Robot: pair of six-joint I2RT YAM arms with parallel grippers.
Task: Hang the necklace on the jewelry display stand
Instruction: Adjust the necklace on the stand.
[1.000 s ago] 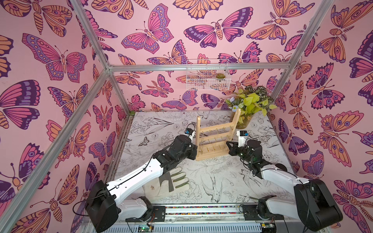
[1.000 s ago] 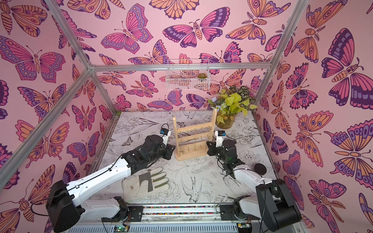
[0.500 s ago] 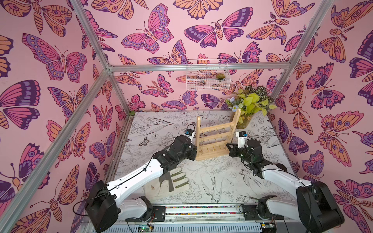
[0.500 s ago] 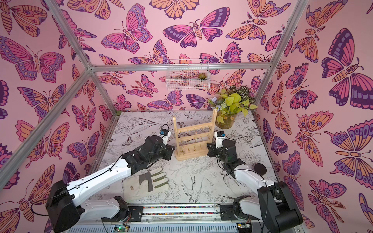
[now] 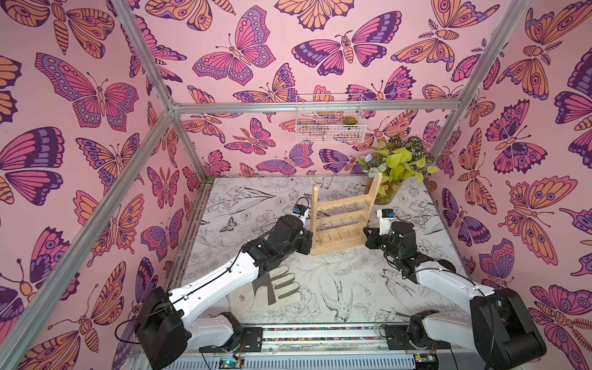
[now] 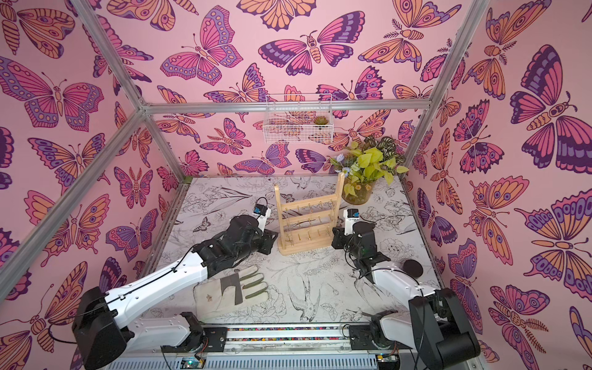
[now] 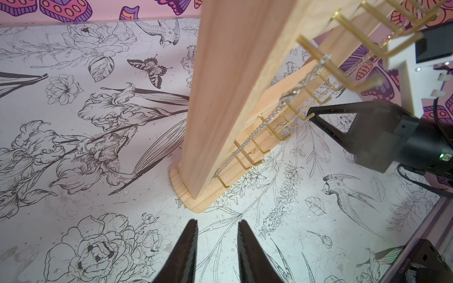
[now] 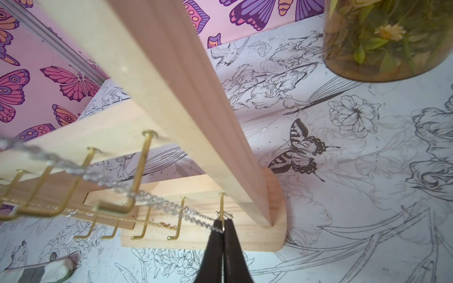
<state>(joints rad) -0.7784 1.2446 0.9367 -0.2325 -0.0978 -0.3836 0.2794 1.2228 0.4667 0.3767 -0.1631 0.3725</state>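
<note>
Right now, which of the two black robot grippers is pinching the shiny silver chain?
The right gripper: its black jaws are shut on the silver chain necklace at the light wooden hook stand. The left gripper stands open, empty.

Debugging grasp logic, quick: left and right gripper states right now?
Left gripper: open, holding nothing.
Right gripper: shut on the silver necklace.

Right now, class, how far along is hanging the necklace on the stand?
Done: the silver chain necklace lies across several gold hooks of the jewelry display stand. In hand: the right gripper is shut on the chain at a hook; the left gripper stands open, empty. Left: letting go and pulling clear.
</note>
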